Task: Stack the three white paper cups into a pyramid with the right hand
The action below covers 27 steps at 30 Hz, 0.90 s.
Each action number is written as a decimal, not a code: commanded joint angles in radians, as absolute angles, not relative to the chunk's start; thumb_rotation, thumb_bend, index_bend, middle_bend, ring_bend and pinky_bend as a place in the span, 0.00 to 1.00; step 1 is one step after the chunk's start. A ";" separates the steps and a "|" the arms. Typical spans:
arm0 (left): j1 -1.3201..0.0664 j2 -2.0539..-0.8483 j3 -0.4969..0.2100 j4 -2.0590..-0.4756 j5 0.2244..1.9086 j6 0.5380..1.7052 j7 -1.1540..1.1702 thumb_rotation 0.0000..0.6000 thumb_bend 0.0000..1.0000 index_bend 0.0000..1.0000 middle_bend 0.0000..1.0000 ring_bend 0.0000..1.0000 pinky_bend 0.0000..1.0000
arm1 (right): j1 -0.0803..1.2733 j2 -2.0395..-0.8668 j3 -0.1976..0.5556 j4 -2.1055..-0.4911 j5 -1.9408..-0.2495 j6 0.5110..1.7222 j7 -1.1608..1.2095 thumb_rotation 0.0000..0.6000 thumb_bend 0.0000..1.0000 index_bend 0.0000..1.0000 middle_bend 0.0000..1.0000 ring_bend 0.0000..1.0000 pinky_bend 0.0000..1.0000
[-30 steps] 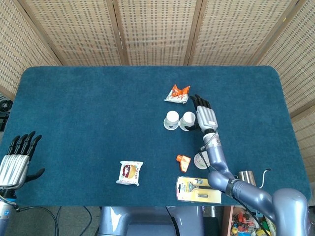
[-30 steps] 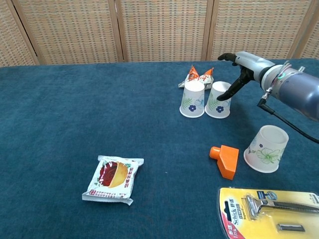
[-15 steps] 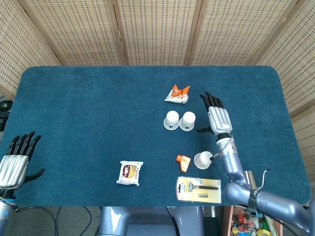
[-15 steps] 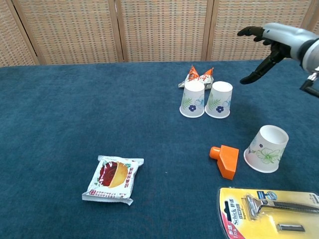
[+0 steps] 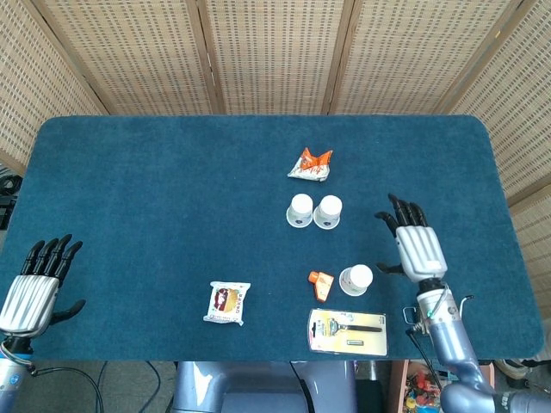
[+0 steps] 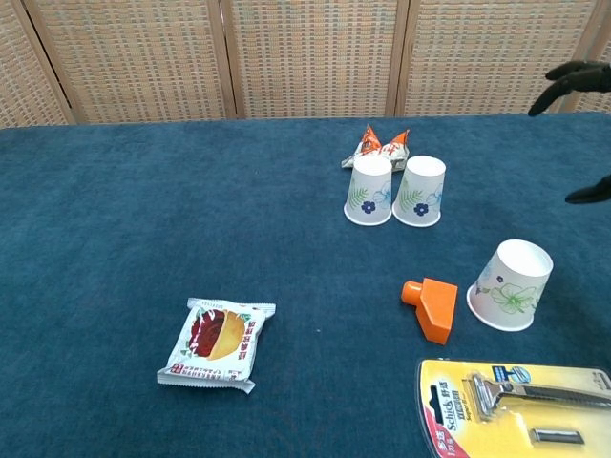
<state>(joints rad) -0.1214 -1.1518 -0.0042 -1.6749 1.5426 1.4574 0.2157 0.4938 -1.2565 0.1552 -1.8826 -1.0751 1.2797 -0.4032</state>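
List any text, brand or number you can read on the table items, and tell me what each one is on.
"Schick": on the yellow razor package, lower left of the card, chest view.
Small characters beside it: too blurred to read.
Snack packet: red and yellow print, no legible words.
Orange wrapper: print unreadable.
Three paper cups: floral pattern only, no text.

Cropped and hidden parts

Right hand [image 5: 419,247] cut by the chest view's right edge, only dark fingers [image 6: 571,74] showing; razor pack [image 6: 520,408] clipped at the bottom right corner there; orange snack packet [image 6: 382,147] partly behind the paired paper cups [image 6: 393,191]; print on the packs too small to read.
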 commanded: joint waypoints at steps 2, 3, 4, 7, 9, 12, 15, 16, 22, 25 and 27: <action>-0.121 -1.151 -0.002 -1.676 1.546 1.458 0.215 1.00 0.20 0.00 0.00 0.00 0.00 | 0.456 -1.283 0.101 -1.880 -1.131 1.299 -0.415 1.00 0.01 0.27 0.00 0.00 0.00; -0.121 -1.151 -0.001 -1.678 1.548 1.458 0.215 1.00 0.20 0.00 0.00 0.00 0.00 | 0.452 -1.300 0.092 -1.864 -1.142 1.301 -0.415 1.00 0.01 0.28 0.00 0.00 0.00; -0.121 -1.151 -0.001 -1.678 1.549 1.459 0.216 1.00 0.20 0.00 0.00 0.00 0.00 | 0.449 -1.310 0.089 -1.856 -1.146 1.302 -0.413 1.00 0.01 0.28 0.00 0.00 0.00; -0.121 -1.151 -0.001 -1.678 1.549 1.458 0.215 1.00 0.20 0.00 0.00 0.00 0.00 | 0.446 -1.326 0.087 -1.845 -1.150 1.297 -0.408 1.00 0.01 0.28 0.00 0.00 0.00; -0.121 -1.151 -0.002 -1.678 1.548 1.458 0.216 1.00 0.20 0.00 0.00 0.00 0.00 | 0.447 -1.336 0.088 -1.838 -1.152 1.292 -0.410 1.00 0.01 0.28 0.00 0.00 0.00; -0.121 -1.152 -0.002 -1.677 1.547 1.456 0.217 1.00 0.20 0.00 0.00 0.00 0.00 | 0.449 -1.349 0.088 -1.831 -1.158 1.290 -0.422 1.00 0.01 0.28 0.00 0.00 0.00; -0.121 -1.152 -0.001 -1.679 1.548 1.455 0.216 1.00 0.20 0.00 0.00 0.00 0.00 | 0.452 -1.364 0.089 -1.827 -1.158 1.288 -0.439 1.00 0.01 0.28 0.00 0.00 0.00; -0.122 -1.151 0.000 -1.680 1.549 1.455 0.214 1.00 0.20 0.00 0.00 0.00 0.00 | 0.453 -1.371 0.088 -1.826 -1.156 1.286 -0.452 1.00 0.01 0.28 0.00 0.00 0.00; -0.121 -1.147 0.001 -1.683 1.553 1.456 0.211 1.00 0.20 0.00 0.00 0.00 0.00 | 0.456 -1.404 0.083 -1.822 -1.115 1.276 -0.521 1.00 0.01 0.28 0.00 0.00 0.00; -0.122 -1.147 0.003 -1.683 1.554 1.453 0.213 1.00 0.20 0.00 0.00 0.00 0.00 | 0.456 -1.410 0.084 -1.819 -1.104 1.273 -0.530 1.00 0.01 0.28 0.00 0.00 0.00; -0.122 -1.148 0.003 -1.685 1.556 1.452 0.215 1.00 0.20 0.00 0.00 0.00 0.00 | 0.456 -1.415 0.085 -1.815 -1.097 1.268 -0.533 1.00 0.01 0.28 0.00 0.00 0.00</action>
<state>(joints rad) -0.1222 -1.1479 0.0033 -1.6846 1.5559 1.4524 0.2148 0.4559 -1.4135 0.0850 -1.8164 -1.0982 1.2697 -0.5313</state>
